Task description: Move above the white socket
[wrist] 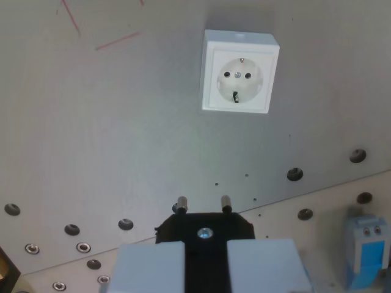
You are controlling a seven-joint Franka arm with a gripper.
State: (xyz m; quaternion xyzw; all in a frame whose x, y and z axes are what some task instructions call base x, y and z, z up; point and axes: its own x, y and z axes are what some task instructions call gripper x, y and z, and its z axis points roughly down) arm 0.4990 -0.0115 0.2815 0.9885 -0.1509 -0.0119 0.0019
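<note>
Nearest the camera: the gripper [205,259], two pale grey-blue finger pads [149,267] at the bottom of the wrist view, clenched on a black plastic plug [204,230] with two metal pins [181,203] pointing away from the camera. A silver screw head shows in the plug's middle.

Under and beyond it: a grey metal plate [110,134] with a row of dark bolt holes [126,224] along its near edge. Below that edge is a lighter perforated base board [317,229]. A small blue block [366,250] stands on the board at the wrist view's right, near the bottom corner.

Farther up: the white square socket [239,72], with round recess and two contact holes, sits on the plate toward its far edge, a bit to the wrist view's right of the plug line. Faint red marks [116,41] on the plate near the far left corner.

Progress, my read: plug is in hand, but the socket is well apart from the pins, up-frame and slightly right. Not above it yet. Left to do: travel forward with a small rightward correction until the pins sit over the recess.
</note>
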